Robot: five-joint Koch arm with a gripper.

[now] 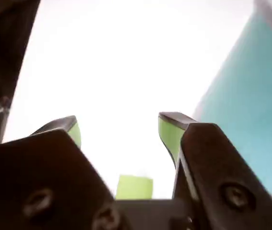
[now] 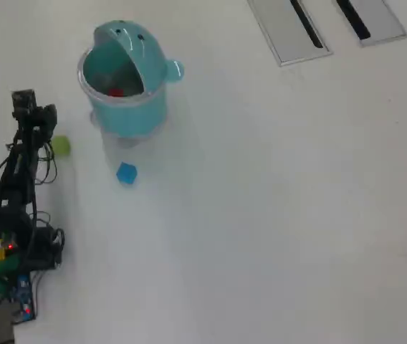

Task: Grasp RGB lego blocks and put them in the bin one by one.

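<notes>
Black gripper (image 1: 119, 127) jaws spread wide, empty; small yellow-green plastic cube (image 1: 134, 187) at 6 o'clock: light, rigid, slick; pinch flat sides.

I can read no text, label, brand, number or sign in either view. The bin (image 2: 128, 100) carries two dark dots on its lid in the overhead view, but they are plain marks, not characters. The electronics board (image 2: 21, 299) at the arm's base shows small lit points and tiny markings too blurred for me to make out. The grey slotted panels (image 2: 289, 29) bear no lettering that I can see. In the wrist view, the gripper (image 1: 119, 132) has green pads and dark jaw faces, and the bin's teal wall beside it is plain; nothing written stands on any of them.
</notes>
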